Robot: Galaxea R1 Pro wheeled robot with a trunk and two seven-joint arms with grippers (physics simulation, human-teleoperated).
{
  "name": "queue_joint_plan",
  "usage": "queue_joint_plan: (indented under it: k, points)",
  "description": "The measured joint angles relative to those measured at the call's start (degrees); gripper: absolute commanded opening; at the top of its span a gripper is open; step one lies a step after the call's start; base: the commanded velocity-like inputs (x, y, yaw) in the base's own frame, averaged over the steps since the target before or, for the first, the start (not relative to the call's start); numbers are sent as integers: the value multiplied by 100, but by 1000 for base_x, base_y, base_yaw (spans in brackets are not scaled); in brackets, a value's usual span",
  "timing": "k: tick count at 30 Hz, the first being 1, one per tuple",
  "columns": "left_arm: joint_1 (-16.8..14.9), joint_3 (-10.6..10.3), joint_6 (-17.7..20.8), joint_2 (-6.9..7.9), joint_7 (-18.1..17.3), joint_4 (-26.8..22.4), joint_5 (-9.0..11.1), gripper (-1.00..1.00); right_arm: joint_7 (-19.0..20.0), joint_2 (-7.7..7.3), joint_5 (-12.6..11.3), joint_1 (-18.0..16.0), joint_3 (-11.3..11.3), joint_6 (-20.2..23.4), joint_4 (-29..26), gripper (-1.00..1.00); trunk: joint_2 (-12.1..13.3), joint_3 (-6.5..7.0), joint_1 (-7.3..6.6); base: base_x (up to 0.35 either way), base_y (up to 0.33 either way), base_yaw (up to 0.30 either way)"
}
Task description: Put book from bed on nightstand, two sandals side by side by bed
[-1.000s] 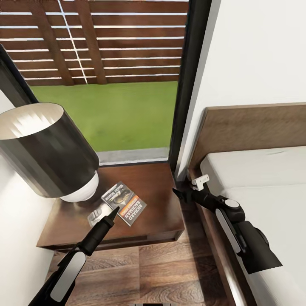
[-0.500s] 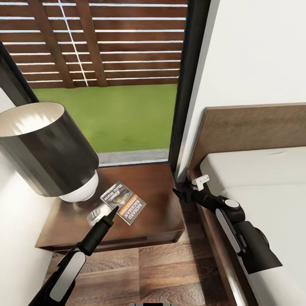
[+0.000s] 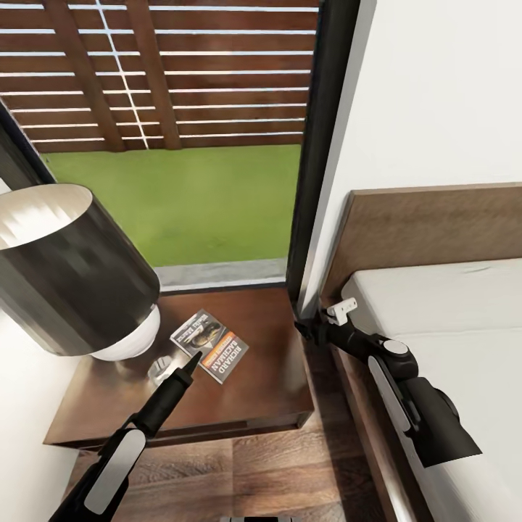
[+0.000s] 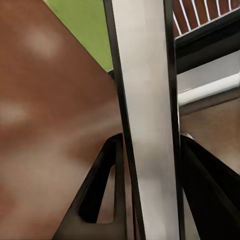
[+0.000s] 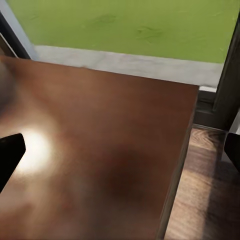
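The book (image 3: 211,345), dark with a golden picture and an orange band, hangs tilted just over the nightstand (image 3: 268,377). My left gripper (image 3: 191,359) is shut on its near edge. In the left wrist view the book's pale edge (image 4: 145,100) runs between the two black fingers (image 4: 102,190). My right gripper (image 3: 307,330) is open and holds nothing, over the gap between the nightstand and the bed (image 3: 449,312). In its wrist view the nightstand top (image 5: 100,150) lies below. The sandals are out of view.
A lamp with a big dark shade (image 3: 69,275) and white base stands on the nightstand's left part. A dark-framed window (image 3: 319,145) with grass outside is behind. The wooden headboard (image 3: 435,225) is at the right, and plank floor (image 3: 275,471) lies in front.
The whole view has shifted: the lamp and nightstand sit lower and more to the left in the picture. Both grippers and the book keep their places in it, so the book has moved slightly over the nightstand.
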Motion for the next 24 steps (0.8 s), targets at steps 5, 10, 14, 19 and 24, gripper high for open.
queue_joint_plan:
  k: [5, 10, 14, 19, 24]
  points:
    - [0, 1, 4, 2, -4, 75, 106, -100, 0, 0, 0, 0, 0, 0, 0, 100, 0, 0, 1, 14, -2, 0]
    - [0, 2, 12, 8, -7, 187, 654, -100, 0, 0, 0, 0, 0, 0, 0, 100, 0, 0, 1, 1, 0, 0]
    - [0, 2, 19, 8, -6, 272, 889, -100, 0, 1, 0, 0, 0, -1, 0, 100, 0, 0, 1, 0, 0, 0]
    - [0, 2, 21, 5, -1, 414, 1108, -100, -7, 1, 0, 0, 0, -3, 0, 100, 0, 0, 1, 0, 0, 0]
    - [0, 2, 16, 1, -1, 486, 1146, -100, -9, 3, 0, 1, 0, -7, 0, 100, 0, 0, 1, 0, 0, 0]
